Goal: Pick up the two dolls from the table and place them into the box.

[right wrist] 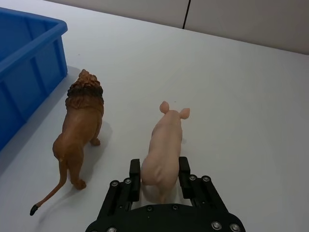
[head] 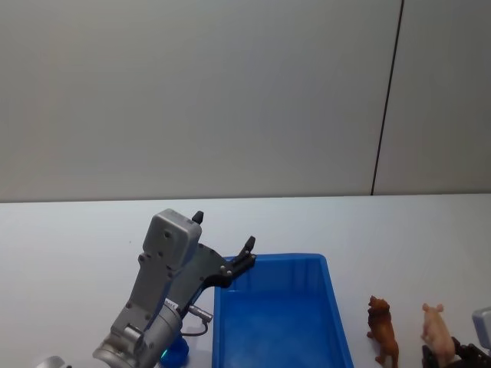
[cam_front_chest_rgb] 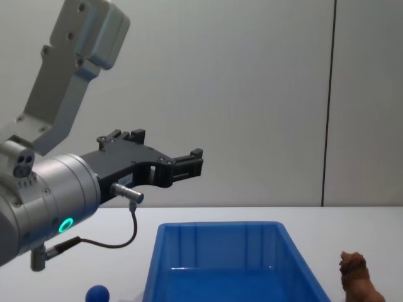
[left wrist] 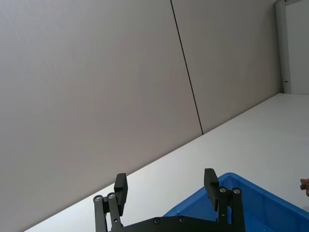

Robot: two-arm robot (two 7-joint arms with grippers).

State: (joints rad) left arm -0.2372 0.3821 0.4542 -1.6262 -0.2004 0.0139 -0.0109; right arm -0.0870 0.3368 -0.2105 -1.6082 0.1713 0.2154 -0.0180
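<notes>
Beside the lion (right wrist: 79, 125), pig (right wrist: 164, 145) parallel, snout forward, rump clamped in right gripper (right wrist: 159, 166); left gripper (left wrist: 165, 179) agape.

The left gripper (left wrist: 165, 182) hangs with its two black fingers (left wrist: 120, 186) spread wide apart, nothing between them. Just past the fingers lies a corner of the blue box (left wrist: 256, 208), resting on the white bench (left wrist: 270, 140). A sliver of a reddish-brown figure (left wrist: 305, 184) shows beyond the box. Behind the bench rises a grey wall (left wrist: 96, 96) with a dark seam (left wrist: 188, 72)
</notes>
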